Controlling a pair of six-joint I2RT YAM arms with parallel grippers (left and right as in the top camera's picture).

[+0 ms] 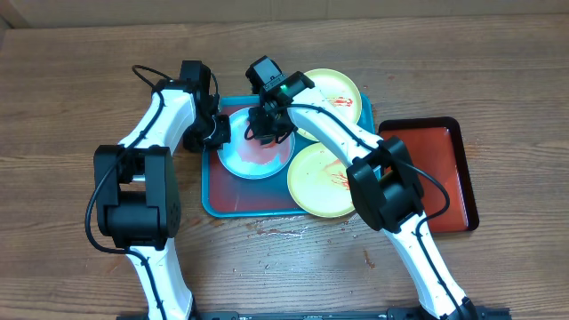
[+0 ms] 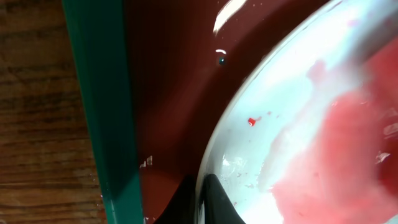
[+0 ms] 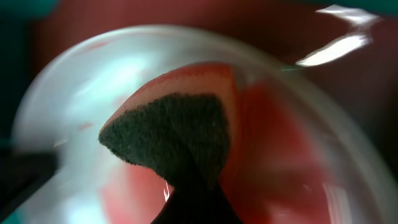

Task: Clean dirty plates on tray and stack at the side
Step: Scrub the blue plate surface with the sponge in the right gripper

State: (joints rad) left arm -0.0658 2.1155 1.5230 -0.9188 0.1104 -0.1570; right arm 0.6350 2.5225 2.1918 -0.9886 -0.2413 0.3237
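Note:
The teal-rimmed tray [image 1: 208, 191] holds three plates. The light blue plate [image 1: 258, 153] lies at its left and is smeared pink-red across the middle. Two pale yellow-green plates [image 1: 336, 92] [image 1: 322, 180] with red streaks lie at its right, one far and one near. My left gripper [image 1: 216, 133] is shut on the blue plate's left rim [image 2: 205, 163]. One finger [image 2: 219, 202] lies inside the plate and the other outside it. My right gripper [image 1: 269, 124] is shut on a sponge [image 3: 169, 134] with a dark scouring face and pink foam, pressed on the blue plate [image 3: 74, 106].
A smaller black-rimmed red tray [image 1: 437, 169] sits to the right of the teal tray, apart from the near yellow-green plate. Red specks dot the wooden table [image 1: 284, 228] in front of the tray. The teal rim [image 2: 102, 112] runs close beside my left fingers.

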